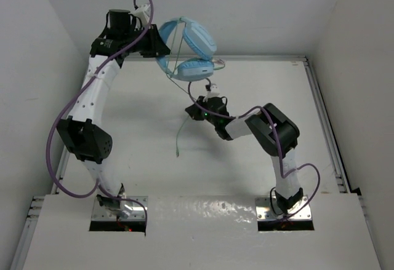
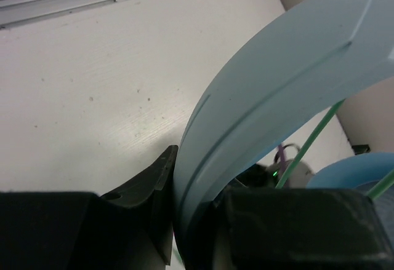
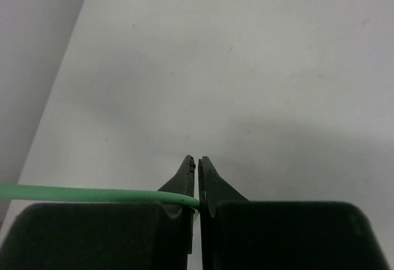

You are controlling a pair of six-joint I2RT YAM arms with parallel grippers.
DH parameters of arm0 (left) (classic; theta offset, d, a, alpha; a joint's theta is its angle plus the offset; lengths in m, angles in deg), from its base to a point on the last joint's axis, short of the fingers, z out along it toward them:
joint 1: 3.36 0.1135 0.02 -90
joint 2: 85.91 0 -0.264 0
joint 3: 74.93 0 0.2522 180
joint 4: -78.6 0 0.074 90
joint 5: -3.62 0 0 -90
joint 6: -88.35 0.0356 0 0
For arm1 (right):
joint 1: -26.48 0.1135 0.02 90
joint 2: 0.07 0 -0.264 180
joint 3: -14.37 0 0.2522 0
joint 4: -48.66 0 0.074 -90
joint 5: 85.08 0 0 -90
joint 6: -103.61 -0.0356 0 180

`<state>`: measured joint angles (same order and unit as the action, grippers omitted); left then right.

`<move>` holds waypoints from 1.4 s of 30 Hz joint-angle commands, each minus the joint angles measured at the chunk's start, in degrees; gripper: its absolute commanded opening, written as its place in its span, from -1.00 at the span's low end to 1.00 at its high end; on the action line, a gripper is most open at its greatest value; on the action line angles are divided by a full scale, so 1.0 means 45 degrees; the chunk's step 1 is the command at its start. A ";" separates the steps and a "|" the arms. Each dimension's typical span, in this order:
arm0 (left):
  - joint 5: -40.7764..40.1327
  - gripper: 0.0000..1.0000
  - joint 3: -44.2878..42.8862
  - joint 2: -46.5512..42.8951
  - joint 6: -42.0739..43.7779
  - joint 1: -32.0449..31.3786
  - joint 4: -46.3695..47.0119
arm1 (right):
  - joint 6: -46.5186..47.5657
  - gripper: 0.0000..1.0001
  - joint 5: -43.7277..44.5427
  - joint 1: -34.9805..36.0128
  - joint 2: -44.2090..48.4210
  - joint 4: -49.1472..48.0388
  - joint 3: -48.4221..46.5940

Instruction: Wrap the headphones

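The light blue headphones (image 1: 192,47) are held up off the table at the back. My left gripper (image 1: 161,48) is shut on their headband, which fills the left wrist view (image 2: 271,91) between the black fingers (image 2: 151,184). One earcup (image 1: 196,68) hangs lowest. The thin pale green cable (image 1: 180,131) drops from the headphones to the table, its free end lying near the middle. My right gripper (image 1: 192,111) is shut on the cable; in the right wrist view the cable (image 3: 92,194) runs in from the left and ends between the closed fingertips (image 3: 197,165).
White table with a raised metal rail (image 1: 320,104) along the right and back edges, and white walls close on both sides. Thick purple arm cables (image 1: 61,128) loop beside both arms. The arm bases sit at the near edge.
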<state>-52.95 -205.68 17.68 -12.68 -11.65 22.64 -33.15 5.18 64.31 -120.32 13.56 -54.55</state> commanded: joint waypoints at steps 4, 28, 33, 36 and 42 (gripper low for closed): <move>0.0853 -1.00 0.0817 -0.1633 0.3336 -0.0266 -0.0835 | -0.0273 -1.00 -0.1265 -0.1723 0.1504 0.0447 0.0186; -1.1975 -1.00 0.7304 -0.2200 1.3426 -0.3253 0.1343 | 0.8908 -1.00 -0.2028 -0.3991 0.6468 1.6108 -0.6841; -1.4419 -1.00 0.8769 -0.2005 1.4403 -0.3840 0.3107 | 0.7562 -1.00 -0.3489 -0.3972 0.6604 1.7263 -0.7526; -1.5082 -1.00 0.8734 -0.1636 1.4015 -0.4094 0.3925 | 0.6491 -1.00 -0.5364 -0.3971 0.6565 1.7829 -0.8015; -1.4834 -1.00 0.7152 -0.0737 1.0950 -0.3958 0.3089 | 0.2611 -1.00 -0.7828 -0.3273 0.7656 1.5867 -0.6167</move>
<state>-107.22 -171.65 11.25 40.63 -32.94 43.32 -9.26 -22.10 48.68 -93.39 91.83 -84.04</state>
